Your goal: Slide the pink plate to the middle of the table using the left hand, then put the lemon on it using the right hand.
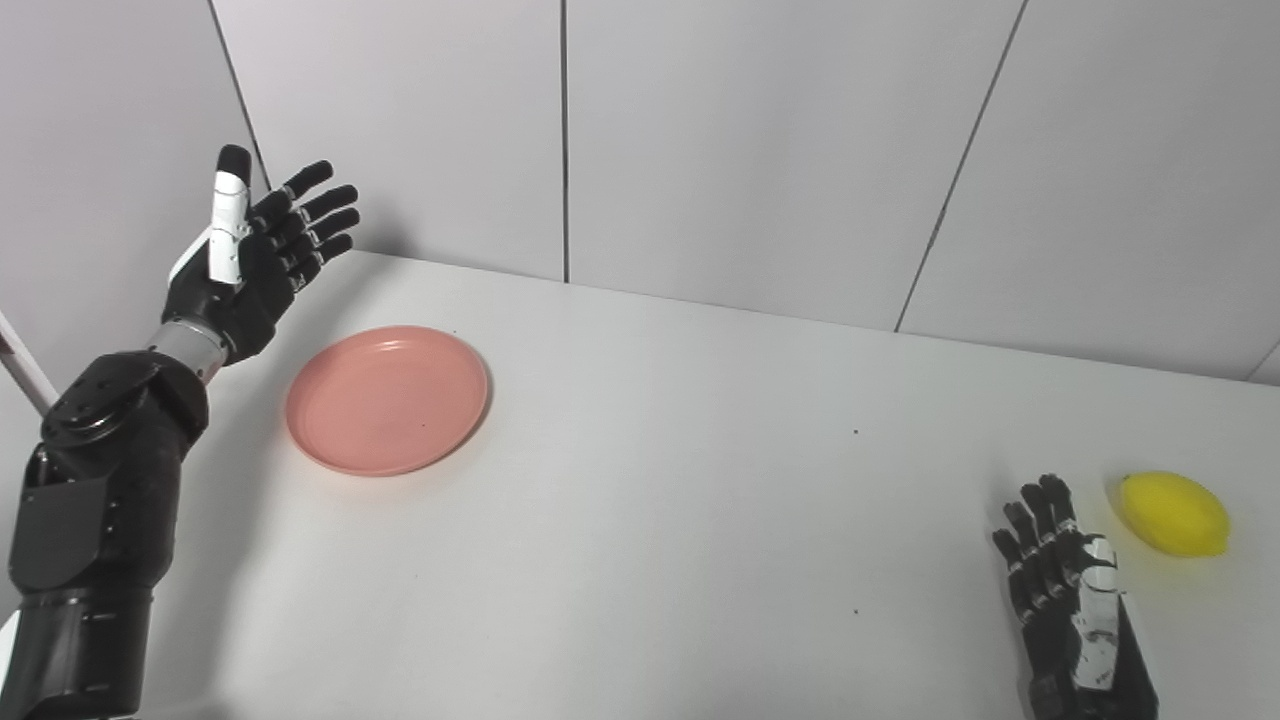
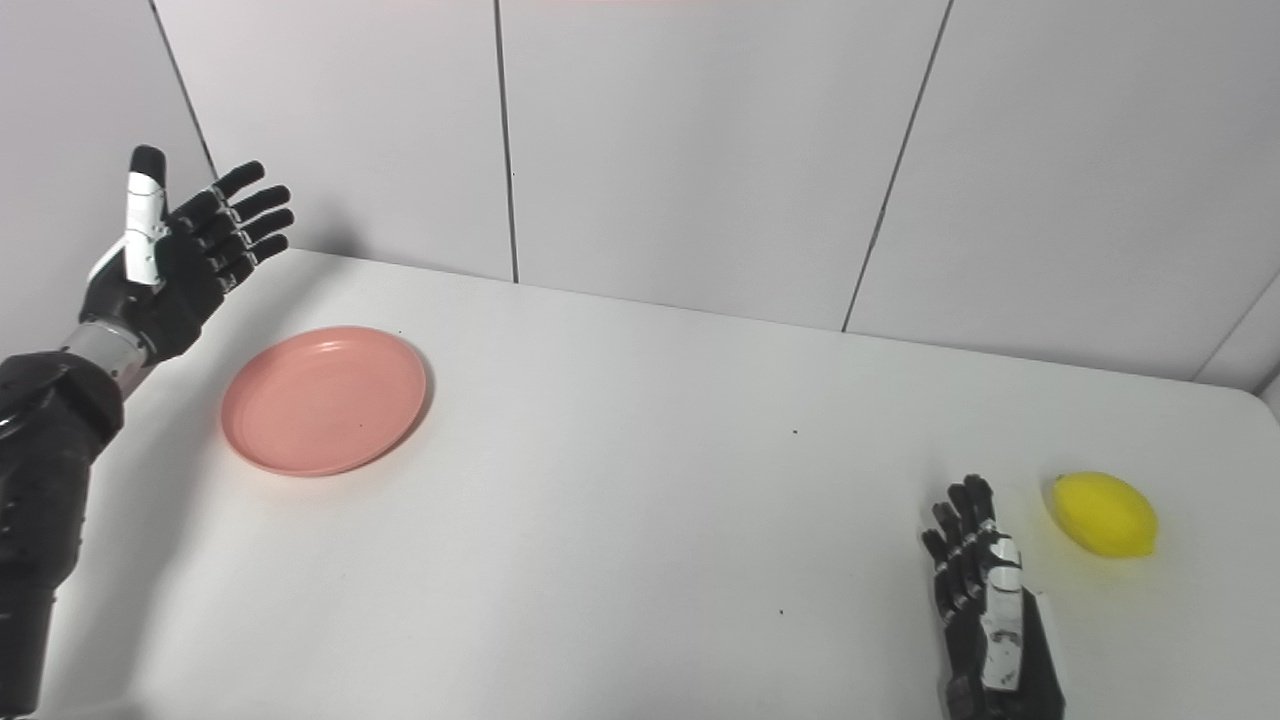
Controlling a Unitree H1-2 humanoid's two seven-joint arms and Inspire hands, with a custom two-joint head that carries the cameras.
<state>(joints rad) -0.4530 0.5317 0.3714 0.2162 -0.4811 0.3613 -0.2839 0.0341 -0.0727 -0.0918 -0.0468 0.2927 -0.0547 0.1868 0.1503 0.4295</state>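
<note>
The pink plate [image 1: 387, 398] lies flat on the white table [image 1: 680, 520], toward its left side. My left hand [image 1: 255, 255] is raised above the table's far left corner, up and to the left of the plate, open with fingers spread and holding nothing. The yellow lemon [image 1: 1174, 513] rests on the table near the right edge. My right hand [image 1: 1065, 590] sits low at the front right, just left of the lemon and not touching it, open with its fingers extended.
Grey wall panels [image 1: 760, 140] stand right behind the table's far edge. The table's rounded far right corner [image 2: 1262, 395] shows in the right eye view. A thin white bar [image 1: 22, 370] crosses the left edge of the picture beside my left arm.
</note>
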